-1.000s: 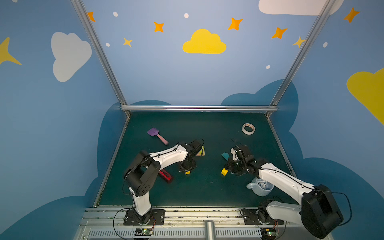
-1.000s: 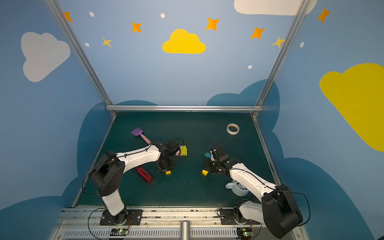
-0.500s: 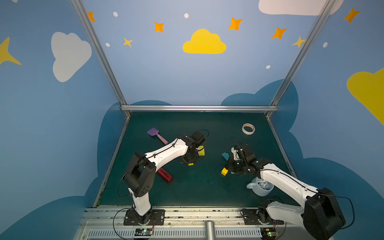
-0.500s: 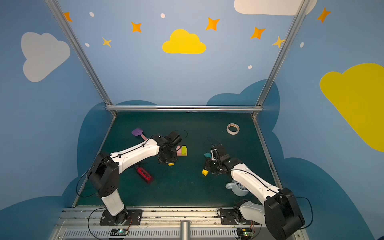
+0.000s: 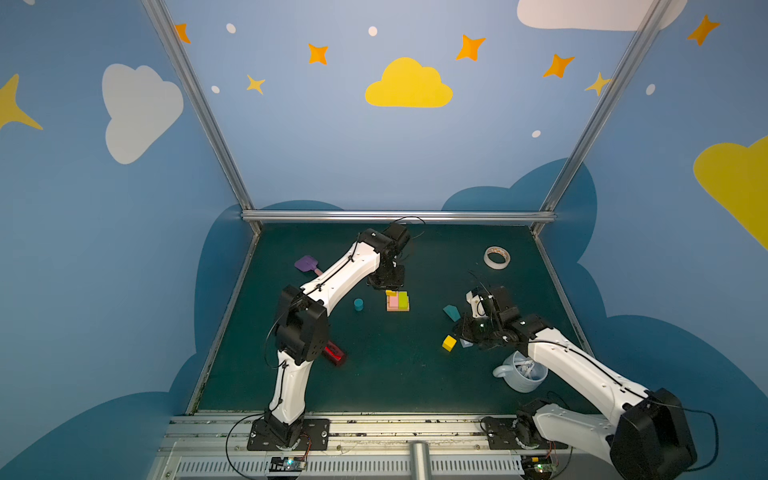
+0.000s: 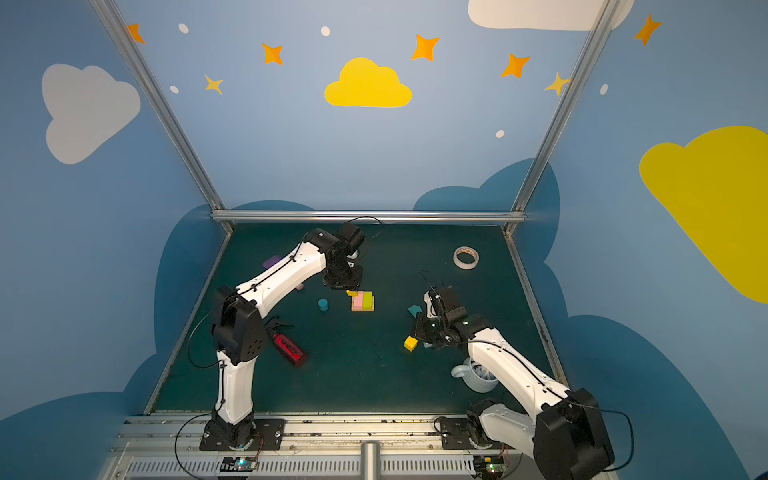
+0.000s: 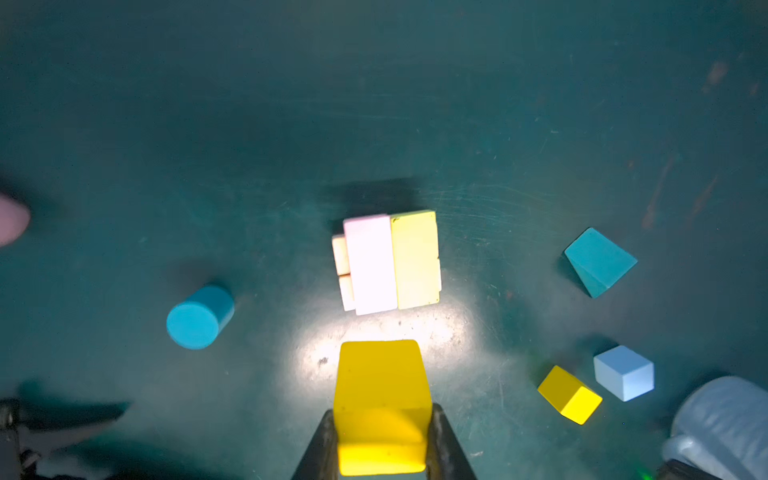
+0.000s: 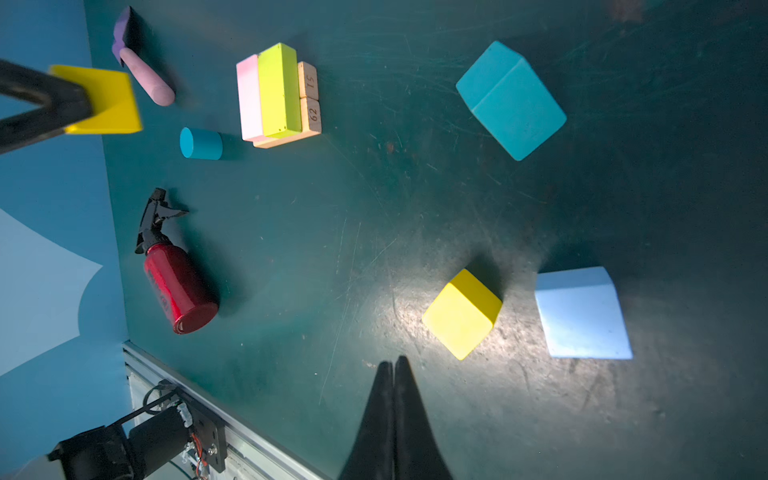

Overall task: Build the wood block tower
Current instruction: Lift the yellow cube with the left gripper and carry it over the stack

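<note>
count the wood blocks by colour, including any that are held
tan bars: 2
pink slab: 1
lime slab: 1
yellow cubes: 2, one in the left gripper
pale-blue cube: 1
teal cylinder and teal house-shape: 2
total: 9

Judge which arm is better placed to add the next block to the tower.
Left. The left pincer grips a yellow cube close to the pink slab and lime slab; the right pincer is shut and empty, down by the other yellow cube.

Ahead of the right claw (image 8: 392, 362) the worktop (image 8: 332, 232) lies open; a yellow cube (image 8: 461, 313) and a pale-blue cube (image 8: 582, 313) stand just beside its tips, both on one side.
</note>
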Controlling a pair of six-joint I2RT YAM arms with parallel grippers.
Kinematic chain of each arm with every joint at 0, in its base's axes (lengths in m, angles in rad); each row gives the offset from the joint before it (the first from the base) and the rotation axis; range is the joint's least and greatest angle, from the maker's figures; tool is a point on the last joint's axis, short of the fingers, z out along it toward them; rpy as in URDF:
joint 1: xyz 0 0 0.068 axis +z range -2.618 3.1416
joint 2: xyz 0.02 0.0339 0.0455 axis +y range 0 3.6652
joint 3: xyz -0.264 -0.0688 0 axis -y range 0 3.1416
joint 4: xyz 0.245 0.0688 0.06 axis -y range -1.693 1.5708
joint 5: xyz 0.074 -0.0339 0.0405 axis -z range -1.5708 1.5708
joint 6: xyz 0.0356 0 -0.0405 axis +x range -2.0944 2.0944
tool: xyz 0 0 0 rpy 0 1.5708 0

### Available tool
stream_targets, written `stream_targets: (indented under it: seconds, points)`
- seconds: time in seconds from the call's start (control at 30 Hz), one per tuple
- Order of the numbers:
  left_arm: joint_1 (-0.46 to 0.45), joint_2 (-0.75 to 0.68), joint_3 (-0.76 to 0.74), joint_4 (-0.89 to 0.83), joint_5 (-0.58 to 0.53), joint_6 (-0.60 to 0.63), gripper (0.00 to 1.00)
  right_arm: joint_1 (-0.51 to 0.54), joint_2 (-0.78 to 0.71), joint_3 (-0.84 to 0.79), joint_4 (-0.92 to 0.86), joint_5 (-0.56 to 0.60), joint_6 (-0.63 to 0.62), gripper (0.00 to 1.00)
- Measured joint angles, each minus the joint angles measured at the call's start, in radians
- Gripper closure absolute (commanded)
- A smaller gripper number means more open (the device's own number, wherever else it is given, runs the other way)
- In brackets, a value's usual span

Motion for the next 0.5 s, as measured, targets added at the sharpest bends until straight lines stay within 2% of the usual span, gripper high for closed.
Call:
stream_targets:
  seconds: [0.23, 0.27, 0.33, 0.5]
  points:
    - [0.014, 0.168, 0.194, -0.122, 0.014, 0.058, 0.94, -0.029, -0.034, 0.006, -0.022, -0.007, -0.015, 0.94]
    - [0.016, 0.183, 0.209, -0.134, 0.014, 0.059, 0.92, -0.032, -0.034, 0.006, -0.023, -0.008, -0.018, 0.94]
    - [0.019, 0.212, 0.239, -0.160, 0.014, 0.058, 0.83, -0.037, -0.034, 0.006, -0.026, -0.009, -0.021, 0.94]
    - [0.026, 0.256, 0.278, -0.195, 0.014, 0.037, 0.86, -0.049, -0.034, 0.006, -0.027, -0.018, -0.023, 0.94]
